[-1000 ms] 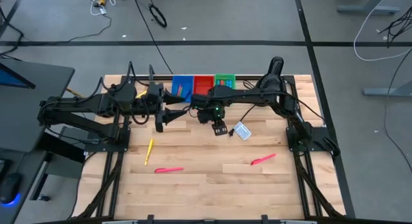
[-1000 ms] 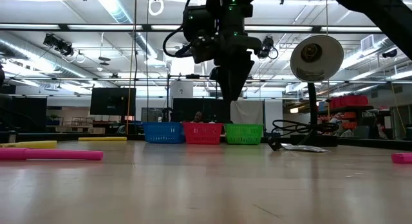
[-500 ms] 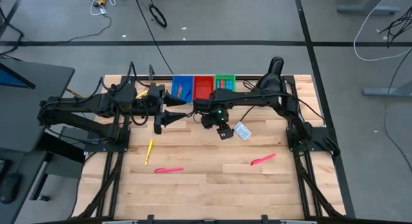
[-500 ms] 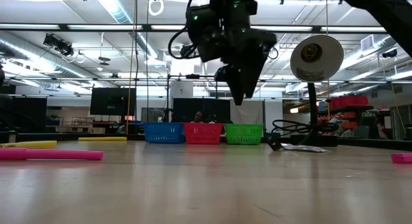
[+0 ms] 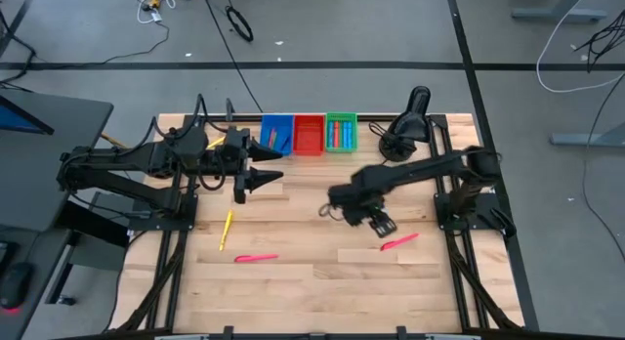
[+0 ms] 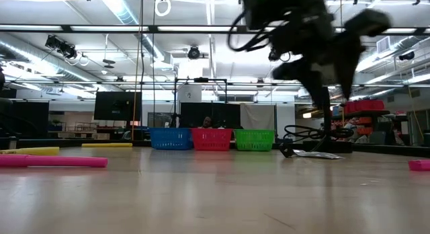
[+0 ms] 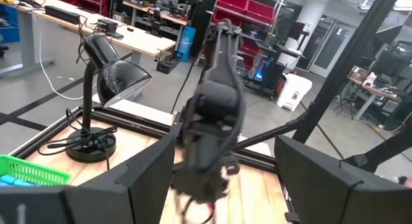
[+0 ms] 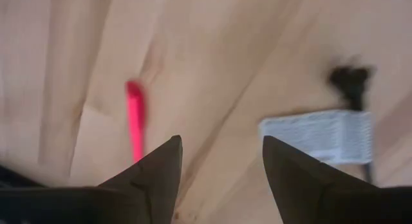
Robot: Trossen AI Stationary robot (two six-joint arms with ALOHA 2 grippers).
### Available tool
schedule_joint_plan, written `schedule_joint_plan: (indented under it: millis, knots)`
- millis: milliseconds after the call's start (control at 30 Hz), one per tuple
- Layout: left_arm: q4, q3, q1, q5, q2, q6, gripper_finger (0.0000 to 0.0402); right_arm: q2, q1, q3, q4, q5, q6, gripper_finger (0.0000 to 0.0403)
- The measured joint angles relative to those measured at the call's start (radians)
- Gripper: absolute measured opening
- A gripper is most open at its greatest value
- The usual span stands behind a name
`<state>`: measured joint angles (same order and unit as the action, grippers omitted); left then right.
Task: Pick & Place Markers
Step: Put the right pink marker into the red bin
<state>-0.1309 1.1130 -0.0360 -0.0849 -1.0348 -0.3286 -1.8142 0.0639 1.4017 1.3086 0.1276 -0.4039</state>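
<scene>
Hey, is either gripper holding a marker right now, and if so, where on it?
Nothing is held. The right gripper hangs open above the table near a pink marker; the left gripper waits open near the bins.

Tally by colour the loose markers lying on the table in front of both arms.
Yellow markers: 1
Pink markers: 2
Total: 3
</scene>
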Motion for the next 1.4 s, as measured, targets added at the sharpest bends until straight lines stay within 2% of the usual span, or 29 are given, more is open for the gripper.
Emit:
schedule_joint_plan:
  millis: [333, 633, 800, 1167, 1400]
  knots:
    - [-0.002, 0.0, 0.0, -0.019, 0.0, 0.001, 0.0275, 0.302, 0.149, -0.33, -0.159, -0.007, 0.168, 0.0214]
    - [-0.002, 0.0, 0.0, -0.072, 0.0, 0.002, 0.0275, 0.476, 0.286, -0.533, -0.154, -0.007, 0.347, 0.0214]
    - [-0.002, 0.0, 0.0, -0.072, 0.0, 0.0, 0.0275, 0.503, 0.351, -0.567, -0.174, -0.007, 0.373, 0.0214]
    - [-0.002, 0.0, 0.0, -0.072, 0.0, 0.0, 0.0275, 0.493, 0.399, -0.569, -0.306, -0.069, 0.385, 0.0214]
    - [-0.002, 0.0, 0.0, -0.072, 0.0, -0.001, 0.0275, 0.486, 0.437, -0.671, -0.374, -0.081, 0.486, 0.0214]
